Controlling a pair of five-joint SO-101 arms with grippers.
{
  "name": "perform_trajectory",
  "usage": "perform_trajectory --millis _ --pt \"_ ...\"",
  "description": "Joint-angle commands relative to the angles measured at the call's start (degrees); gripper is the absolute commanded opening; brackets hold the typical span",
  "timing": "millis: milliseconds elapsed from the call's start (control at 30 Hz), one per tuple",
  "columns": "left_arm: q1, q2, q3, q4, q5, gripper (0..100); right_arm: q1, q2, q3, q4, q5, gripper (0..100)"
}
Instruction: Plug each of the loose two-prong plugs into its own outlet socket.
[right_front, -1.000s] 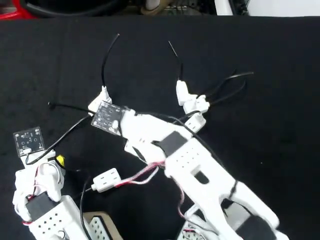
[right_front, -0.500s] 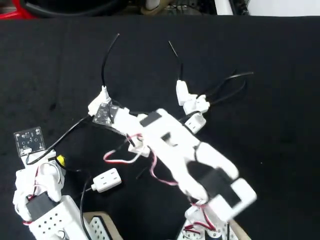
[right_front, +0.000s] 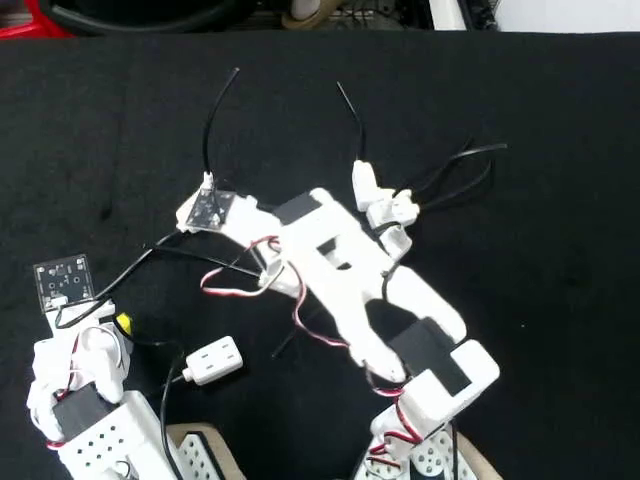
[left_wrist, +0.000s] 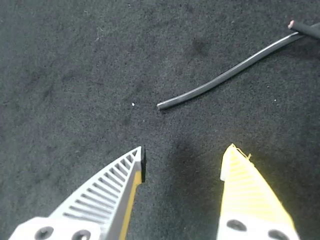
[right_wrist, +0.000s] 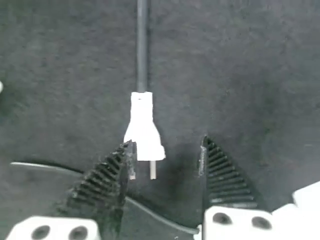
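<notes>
A white two-prong plug (right_wrist: 144, 132) lies on the black cloth, prongs pointing at my right gripper (right_wrist: 167, 145), cord running away from it. That gripper is open, and its black fingers (right_wrist: 107, 185) flank the prong end without touching it. From above, the plug (right_front: 207, 184) peeks out beside the right arm's wrist board (right_front: 210, 208). A white outlet socket (right_front: 213, 360) lies nearer the arm bases. My left gripper (left_wrist: 185, 155) is open over bare cloth, close to a loose black cord end (left_wrist: 160, 105).
A cluster of white plugs and sockets (right_front: 385, 208) with black cords lies right of centre, beside the right arm. Thin black cords (right_front: 180, 250) cross the cloth between the two arms. A cardboard piece (right_front: 195, 450) sits at the near edge.
The right arm has folded up at its elbow and its wrist has shifted slightly farther out over the plug. The left arm has stayed put.
</notes>
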Motion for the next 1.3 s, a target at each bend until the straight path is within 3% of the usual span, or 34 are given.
perform_trajectory --millis 0,833,1067,1267 --pt "0.57 -0.26 -0.4 -0.97 -0.53 25 2.64 3.65 -4.0 -2.37 1.85 19.1" --pt "0.66 -0.26 -0.31 -0.7 -0.62 25 -3.08 9.54 -8.31 8.26 1.32 18.8" --pt "0.57 -0.26 -0.31 -0.7 -0.62 25 -3.08 9.1 -8.75 8.26 1.49 1.7" --pt "0.66 -0.26 -0.31 -0.7 -0.62 25 -3.08 9.01 -9.27 8.35 1.23 13.6"
